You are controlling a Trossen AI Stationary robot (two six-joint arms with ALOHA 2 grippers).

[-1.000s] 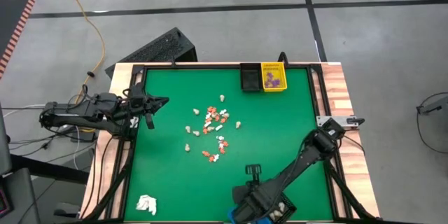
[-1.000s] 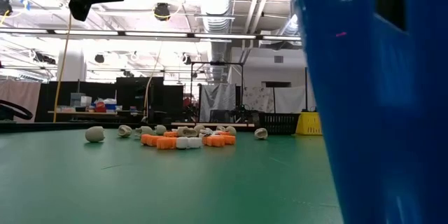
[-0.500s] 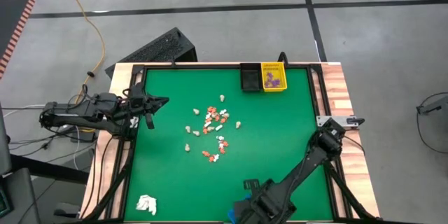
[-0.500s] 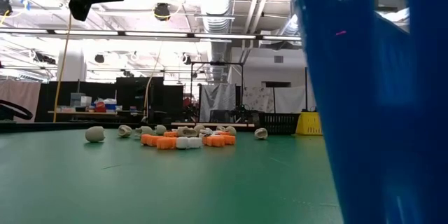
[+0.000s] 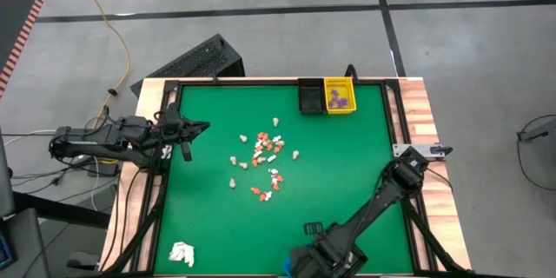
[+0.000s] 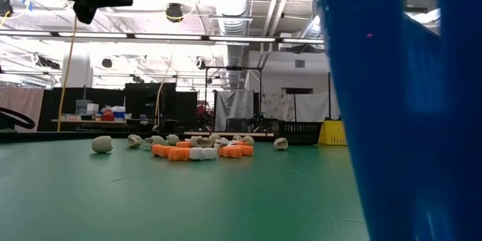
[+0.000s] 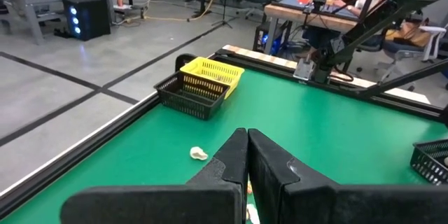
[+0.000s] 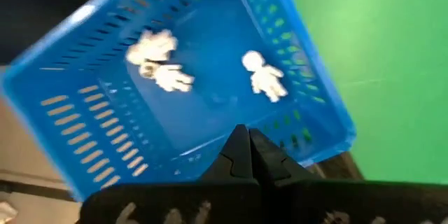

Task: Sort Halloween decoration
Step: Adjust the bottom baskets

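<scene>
The Halloween decorations (image 5: 265, 161) lie in a loose scatter of orange, white and cream pieces at the table's middle, and show low (image 6: 199, 151) across the green mat. One cream piece (image 7: 199, 154) lies ahead of my left gripper. My left gripper (image 5: 205, 125) hovers shut above the table's left side (image 7: 247, 143), left of the scatter. My right gripper (image 8: 246, 143) is shut with nothing between its fingers. It hangs over the blue basket (image 8: 308, 77) at the near edge, which holds white figurines (image 8: 264, 77).
A yellow basket (image 5: 339, 95) with purple pieces and a black basket (image 5: 310, 97) stand side by side at the far edge. A white wadded lump (image 5: 181, 254) lies in the near left corner. The blue basket's wall (image 6: 399, 120) fills the low view's right half.
My right arm has drawn back toward the table's near edge, its gripper staying over the blue basket. The left arm and the scattered pieces have kept still.
</scene>
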